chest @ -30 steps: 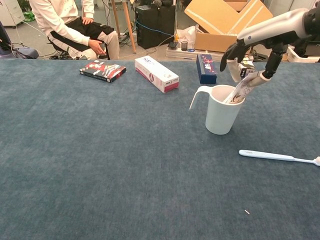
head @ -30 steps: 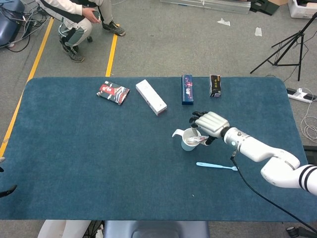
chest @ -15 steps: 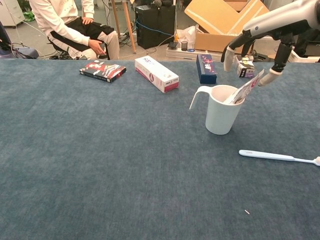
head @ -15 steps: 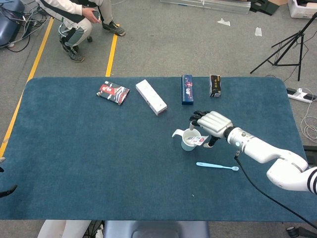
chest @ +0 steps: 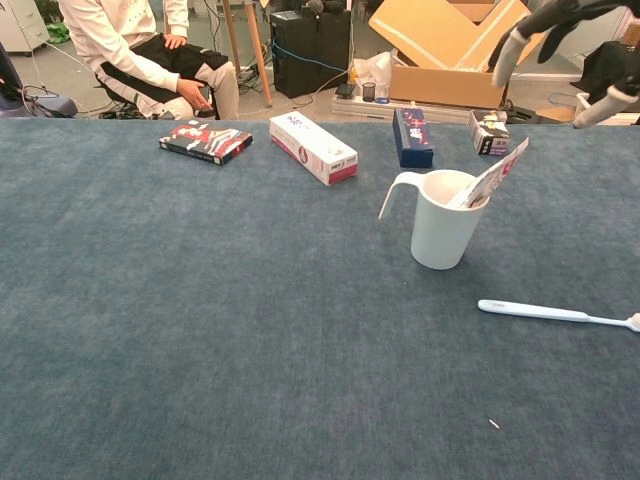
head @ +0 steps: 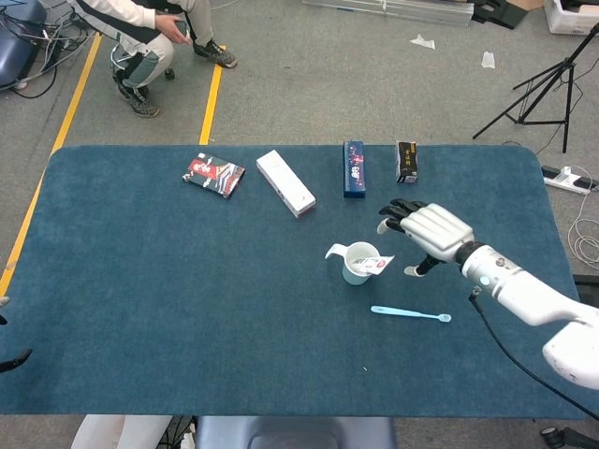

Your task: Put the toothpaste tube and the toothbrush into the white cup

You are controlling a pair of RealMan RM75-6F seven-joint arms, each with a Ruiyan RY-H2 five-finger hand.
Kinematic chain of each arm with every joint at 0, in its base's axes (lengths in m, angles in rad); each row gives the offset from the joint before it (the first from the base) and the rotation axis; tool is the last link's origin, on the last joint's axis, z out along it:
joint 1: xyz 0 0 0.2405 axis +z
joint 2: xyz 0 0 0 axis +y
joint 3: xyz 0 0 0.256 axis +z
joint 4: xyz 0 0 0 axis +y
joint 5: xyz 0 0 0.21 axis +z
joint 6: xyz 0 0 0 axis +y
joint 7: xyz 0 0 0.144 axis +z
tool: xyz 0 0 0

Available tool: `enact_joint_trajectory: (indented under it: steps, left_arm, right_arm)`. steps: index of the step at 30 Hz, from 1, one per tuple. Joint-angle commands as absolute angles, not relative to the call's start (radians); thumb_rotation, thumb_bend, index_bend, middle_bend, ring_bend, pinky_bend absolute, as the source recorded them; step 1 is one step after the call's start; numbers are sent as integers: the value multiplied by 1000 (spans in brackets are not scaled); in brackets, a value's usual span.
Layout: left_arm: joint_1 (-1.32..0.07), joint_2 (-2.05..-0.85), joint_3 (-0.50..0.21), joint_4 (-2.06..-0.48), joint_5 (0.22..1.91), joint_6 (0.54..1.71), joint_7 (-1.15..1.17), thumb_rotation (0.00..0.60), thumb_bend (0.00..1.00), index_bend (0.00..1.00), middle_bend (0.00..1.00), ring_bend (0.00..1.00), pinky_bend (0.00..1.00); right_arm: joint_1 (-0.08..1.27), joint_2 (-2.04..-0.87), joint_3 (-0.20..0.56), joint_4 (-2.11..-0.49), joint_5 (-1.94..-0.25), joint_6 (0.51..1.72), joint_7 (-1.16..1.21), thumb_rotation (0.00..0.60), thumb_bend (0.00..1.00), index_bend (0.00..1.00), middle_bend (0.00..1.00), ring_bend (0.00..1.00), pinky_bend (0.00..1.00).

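The white cup (head: 358, 263) is seen upright near the middle of the blue table (head: 140, 299), with its handle turned toward the robot's left. The toothpaste tube (head: 378, 265) is lodged inside the cup, leaning over the rim; its long axis is tilted, with the flat crimped end pointing up and toward the robot's right, as is plainly shown in the chest view (chest: 492, 177). The lower end is hidden within the cup.

The toothbrush (head: 410, 313) is laid flat on the table, apart from the cup, on the near side of it and toward the right. Its long axis runs roughly left to right, and the head is pointed toward the robot's right.

The right hand (head: 432, 231) is held above the table just to the right of the cup, released, with its fingers spread and nothing grasped. No contact with the tube or the cup is seen. In the chest view only its fingertips (chest: 509, 45) are caught at the upper right edge.

Only the fingers of the left hand are shown, at the left edge of the head view.

4 boxes (head: 285, 182) are lined along the far side of the table.
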State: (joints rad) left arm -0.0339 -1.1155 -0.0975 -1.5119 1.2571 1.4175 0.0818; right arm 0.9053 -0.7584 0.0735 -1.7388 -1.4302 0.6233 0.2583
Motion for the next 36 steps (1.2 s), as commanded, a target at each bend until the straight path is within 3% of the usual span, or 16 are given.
enact_joint_trajectory:
  steps: [1, 4, 7, 9, 14, 17, 21, 29, 36]
  left_arm:
    - [-34, -1115, -96, -1515, 1262, 1418, 80, 600, 0, 192, 405, 246, 244]
    - [-35, -1113, -94, -1517, 1271, 1420, 75, 600, 0, 192, 405, 246, 244]
    - [-34, -1110, -91, -1522, 1280, 1423, 69, 600, 0, 192, 405, 246, 243]
    - [-34, -1108, -90, -1526, 1286, 1425, 66, 600, 0, 192, 405, 246, 244]
    - [-33, -1102, -87, -1537, 1300, 1432, 56, 600, 0, 192, 405, 246, 244]
    - [-30, -1097, -86, -1545, 1309, 1439, 49, 600, 0, 192, 404, 246, 245]
    - [-27, -1090, -84, -1554, 1319, 1447, 39, 600, 0, 192, 405, 246, 246]
    - [-25, -1080, -76, -1569, 1341, 1455, 29, 600, 0, 192, 405, 245, 247]
    - [-26, -1078, -71, -1576, 1345, 1449, 33, 600, 0, 192, 405, 246, 247]
  right_arm:
    - [825, -690, 72, -1830, -1341, 718, 124, 600, 74, 286, 136, 0, 238]
    - [766, -678, 64, -1871, -1291, 823, -20, 600, 72, 286, 180, 41, 433]
    - [706, -698, 55, -1907, -1254, 944, -178, 600, 68, 286, 280, 181, 622]
    - [671, -720, 53, -1926, -1241, 1018, -256, 600, 63, 286, 436, 350, 764]
    - [600, -775, 45, -1978, -1213, 1140, -395, 600, 54, 305, 825, 703, 980]
    - [570, -813, 39, -1992, -1199, 1185, -458, 600, 46, 338, 973, 856, 1000]
    - [538, -878, 29, -1992, -1175, 1224, -529, 600, 46, 371, 1000, 975, 1000]
    - [508, -1018, 37, -1947, -1098, 1254, -602, 600, 63, 429, 1000, 1000, 1000]
    - [526, -1079, 66, -1908, -979, 1189, -588, 600, 99, 458, 1000, 1000, 1000]
